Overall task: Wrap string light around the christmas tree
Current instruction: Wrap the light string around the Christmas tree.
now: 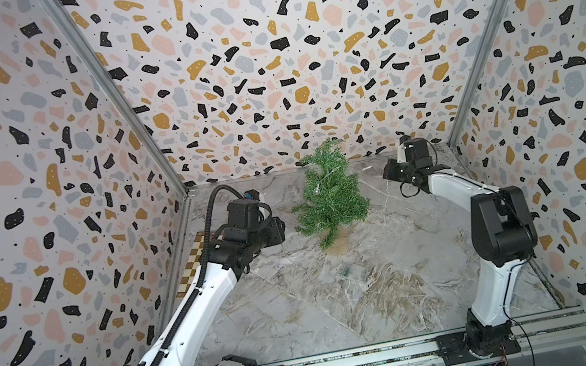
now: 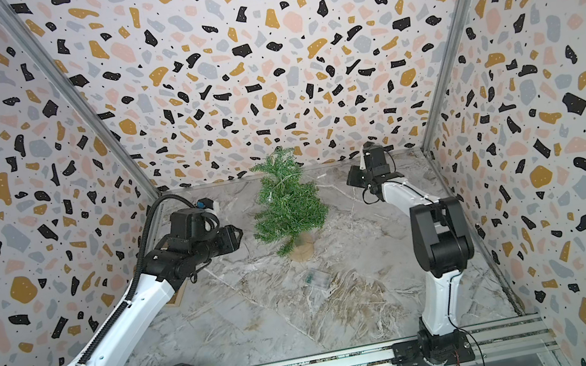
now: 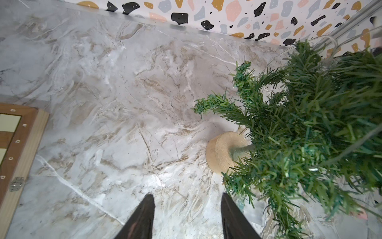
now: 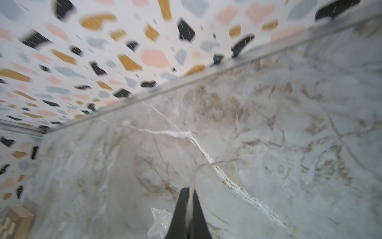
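Note:
The small green christmas tree (image 1: pixel 328 196) (image 2: pixel 287 207) stands on its tan disc base (image 3: pixel 221 153) at the back middle of the marble table. The pale string light (image 1: pixel 316 190) lies over the tree's upper branches with a clear bulb showing, and the thin wire loops past the treetop (image 3: pixel 328 39). My right gripper (image 4: pixel 190 189) (image 1: pixel 385 172), right of the tree near the back wall, is shut on the string light's wire (image 4: pixel 196 171), which curls out past its tips. My left gripper (image 3: pixel 187 196) (image 1: pixel 282 230) is open and empty, left of the tree's lower branches.
A wooden chessboard (image 1: pixel 190 259) (image 3: pixel 18 144) lies at the table's left edge under the left arm. A clear plastic case (image 1: pixel 354 273) lies in front of the tree. A clear star (image 4: pixel 159 223) hangs in the air below the right gripper. Patterned walls close three sides.

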